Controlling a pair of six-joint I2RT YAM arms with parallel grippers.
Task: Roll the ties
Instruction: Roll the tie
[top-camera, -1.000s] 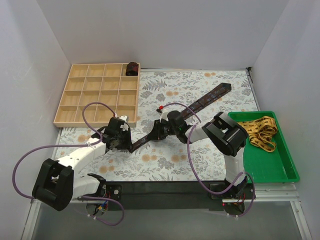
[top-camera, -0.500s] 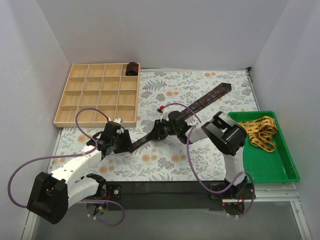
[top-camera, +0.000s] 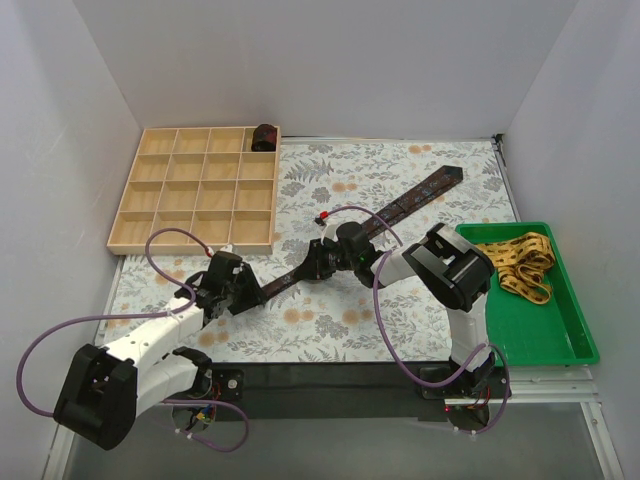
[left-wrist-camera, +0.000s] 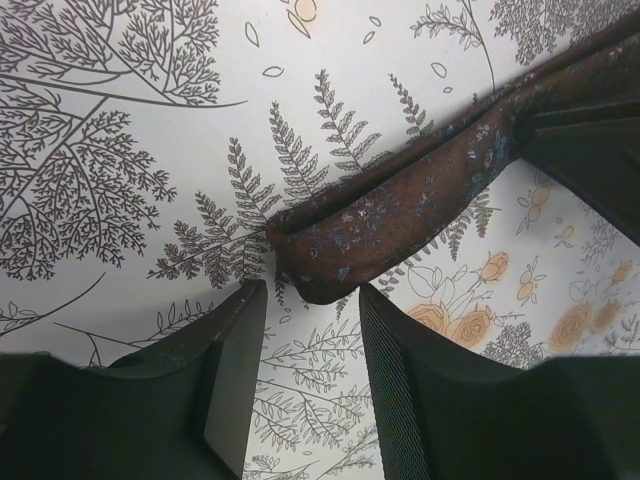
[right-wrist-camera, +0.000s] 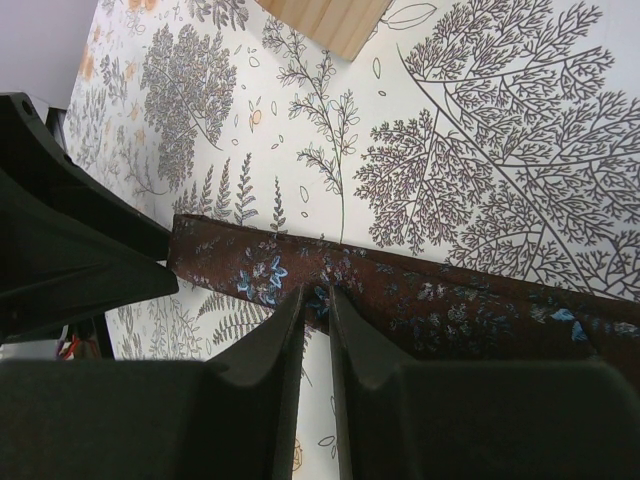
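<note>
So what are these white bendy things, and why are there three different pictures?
They are two robot arms, fixed at the near edge of a table. The big picture comes from a camera up above them. The other two come from little cameras on each arm's wrist, so you see the dark jaws up close. On the flowery tablecloth lies a long dark tie. The right arm pinches the tie in its jaws, partway along. The left arm has its jaws open, with the tie's near end right at their tips. At the back left is a wooden box with many little squares, and a rolled-up tie sits in its far right corner square. On the right, a green tray holds a yellow tie.
</note>
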